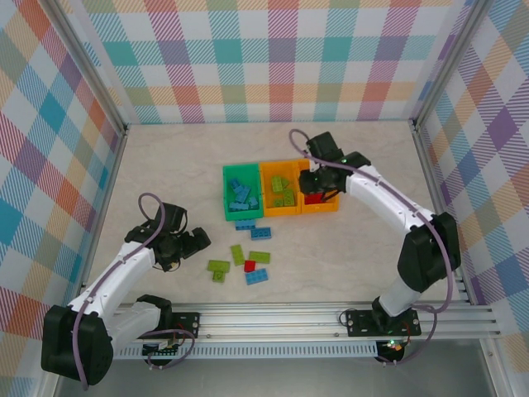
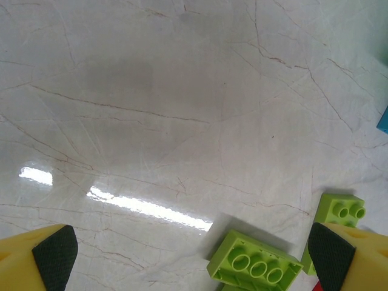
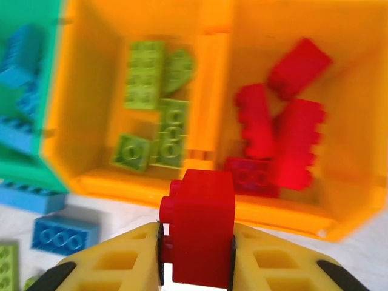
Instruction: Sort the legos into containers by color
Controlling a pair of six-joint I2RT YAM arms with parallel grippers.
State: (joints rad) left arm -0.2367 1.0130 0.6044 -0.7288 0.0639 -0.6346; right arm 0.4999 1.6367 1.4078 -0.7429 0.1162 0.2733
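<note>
Three bins sit in a row mid-frame in the top view: green bin (image 1: 242,218) on the left with blue bricks (image 1: 240,194) in it, middle orange bin (image 1: 281,212) with lime bricks (image 1: 283,190), and right orange bin (image 1: 322,209) at the right end. The right tool (image 1: 316,187) hangs over that last bin. On its wrist cam the right tool (image 3: 197,245) is clamped on a red brick (image 3: 200,206), low and centre in the frame, just short of the bin's near wall, with a pile of red bricks (image 3: 282,133) inside the bin beyond it.

A bunch of loose ones lie on the worktop (image 1: 165,165) below the bins: two blue, a few lime pieces (image 1: 238,255), one small red piece (image 1: 250,266) and another blue piece (image 1: 256,277). The left tool (image 1: 198,241) sits to the left of that scatter, well apart from the bins. Its wrist cam shows the left tool (image 2: 191,251) spread wide with nothing in it, and two lime blocks (image 2: 254,264) at the lower right, beside its right pad (image 2: 330,251)
</note>
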